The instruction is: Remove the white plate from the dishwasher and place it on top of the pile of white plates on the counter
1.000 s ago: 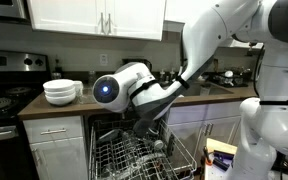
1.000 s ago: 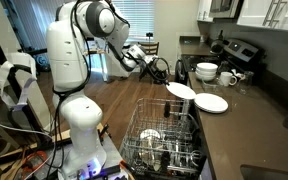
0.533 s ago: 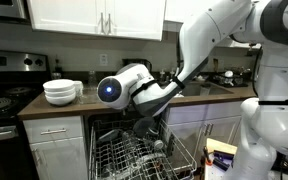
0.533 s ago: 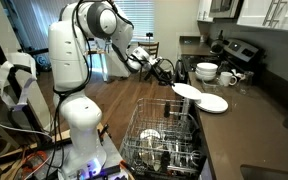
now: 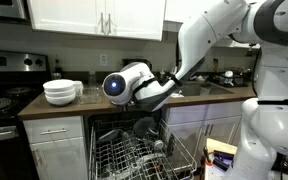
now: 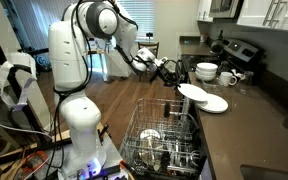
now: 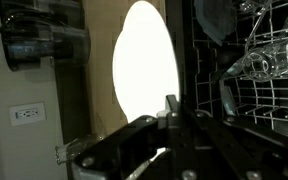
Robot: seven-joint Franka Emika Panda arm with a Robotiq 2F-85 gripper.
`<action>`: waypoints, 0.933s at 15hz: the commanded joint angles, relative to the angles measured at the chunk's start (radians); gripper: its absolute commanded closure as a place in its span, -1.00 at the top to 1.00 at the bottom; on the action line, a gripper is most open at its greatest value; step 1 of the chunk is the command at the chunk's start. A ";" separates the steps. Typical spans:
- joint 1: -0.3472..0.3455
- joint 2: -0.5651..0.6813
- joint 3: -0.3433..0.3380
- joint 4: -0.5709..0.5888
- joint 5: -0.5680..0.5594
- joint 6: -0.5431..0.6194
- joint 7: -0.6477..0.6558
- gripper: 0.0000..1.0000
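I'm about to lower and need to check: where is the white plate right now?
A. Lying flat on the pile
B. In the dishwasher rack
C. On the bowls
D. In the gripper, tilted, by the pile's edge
D: in an exterior view the plate is tilted and held by the gripper at the near edge of the pile, not flat on it. The wrist view shows the jaws closed on its rim.
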 commanded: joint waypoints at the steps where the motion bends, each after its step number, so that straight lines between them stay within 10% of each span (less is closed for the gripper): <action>1: -0.012 0.001 0.008 0.001 0.001 0.001 -0.001 -0.89; 14: -0.051 0.041 -0.035 0.016 -0.038 0.046 0.008 -0.95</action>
